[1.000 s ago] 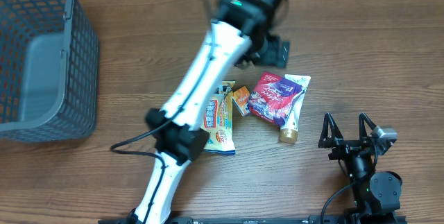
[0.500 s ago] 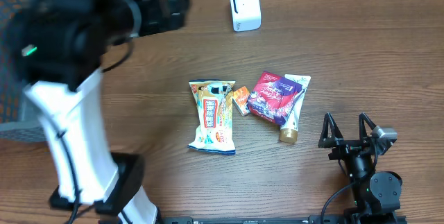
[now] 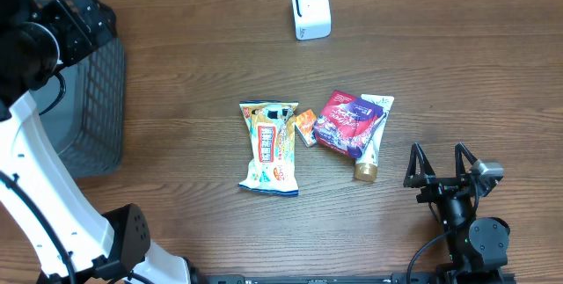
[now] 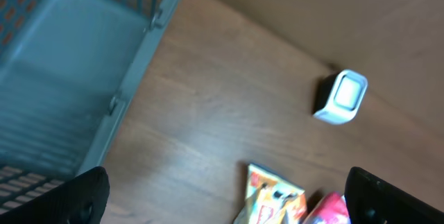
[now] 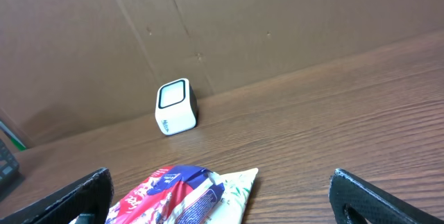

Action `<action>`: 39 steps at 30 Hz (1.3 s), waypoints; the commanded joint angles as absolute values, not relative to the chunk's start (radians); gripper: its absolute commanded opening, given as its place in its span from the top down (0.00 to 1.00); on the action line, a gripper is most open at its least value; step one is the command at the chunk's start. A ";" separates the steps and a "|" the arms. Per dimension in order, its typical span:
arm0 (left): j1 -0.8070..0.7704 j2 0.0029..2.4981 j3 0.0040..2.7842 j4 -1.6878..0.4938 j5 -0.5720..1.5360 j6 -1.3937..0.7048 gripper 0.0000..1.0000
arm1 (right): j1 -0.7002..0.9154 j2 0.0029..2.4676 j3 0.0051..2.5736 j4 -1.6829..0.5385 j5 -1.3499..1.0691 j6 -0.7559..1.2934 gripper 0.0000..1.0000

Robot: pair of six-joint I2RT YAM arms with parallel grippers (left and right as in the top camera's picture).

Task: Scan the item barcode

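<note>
- The left arm has swung from mid-frame to the upper left, where the left gripper (image 3: 84,22) hangs spread wide and empty over the grey mesh basket (image 3: 101,108).
- A glossy yellow snack bag (image 3: 270,148), a red pouch (image 3: 346,123) and a white tube (image 3: 373,139) lie mid-frame on the wood-grain table (image 3: 193,73).
- The boxy white scanner (image 3: 310,9) stands at top centre.
- The right gripper (image 3: 437,168) at lower right is spread open.

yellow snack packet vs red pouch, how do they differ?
The yellow snack packet is longer and narrower; the red pouch is shorter and squarer. The packet lies nearly straight in the overhead view; the pouch sits skewed, against a white tube. Both lie flat on the wooden table, neither gripped.
</note>
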State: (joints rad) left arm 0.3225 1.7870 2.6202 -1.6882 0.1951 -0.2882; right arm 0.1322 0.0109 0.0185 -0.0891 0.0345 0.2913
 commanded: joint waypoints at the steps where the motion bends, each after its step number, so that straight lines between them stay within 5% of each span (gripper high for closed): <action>1: 0.323 1.773 2.547 -1.690 0.147 -0.216 0.00 | 0.129 0.003 0.008 -0.081 0.047 0.287 0.00; 39: 0.334 1.773 2.463 -1.689 0.094 -0.216 0.00 | 0.129 0.003 0.008 -0.081 0.047 0.287 0.00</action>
State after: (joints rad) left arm 0.3233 1.7870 2.4687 -1.6882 0.1070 -0.2321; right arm 0.1322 0.0109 0.0185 -0.0887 0.0345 0.2909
